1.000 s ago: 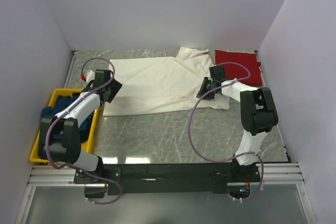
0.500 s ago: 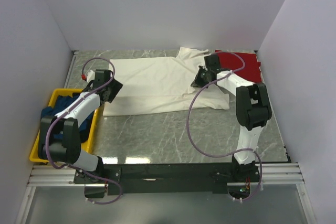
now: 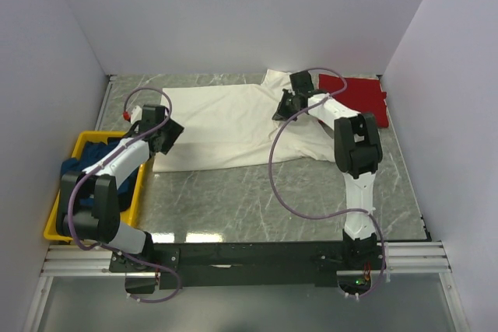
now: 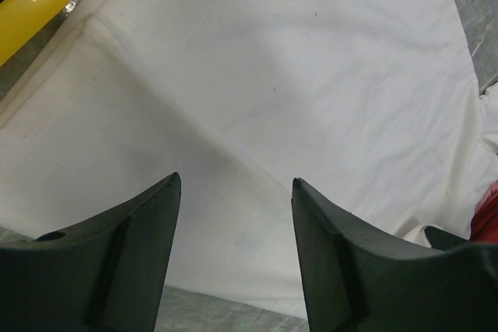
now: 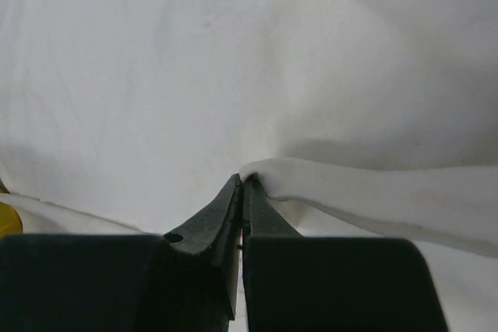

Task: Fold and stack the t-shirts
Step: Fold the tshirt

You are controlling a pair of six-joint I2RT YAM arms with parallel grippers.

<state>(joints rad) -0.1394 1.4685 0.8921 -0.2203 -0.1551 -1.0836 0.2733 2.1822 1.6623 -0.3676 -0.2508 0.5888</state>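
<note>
White shirt (image 3: pixel 226 126): spread flat, from table centre toward 12 o'clock.
Right gripper (image 5: pixel 243 183): closed on a thin pinch of the white shirt, at its 2 o'clock side.
Left gripper (image 4: pixel 233 184): wide, empty, over the shirt's 9 o'clock edge.
Risk: the pinch looks shallow, so the cloth may slip free on a pull; held at one side only, the fold could drag crooked.
Red shirt (image 3: pixel 362 99): 1 o'clock, just beside the white one.
Tray (image 3: pixel 54 223): 8 o'clock; holds the bunched blue shirt (image 3: pixel 92 148).
</note>
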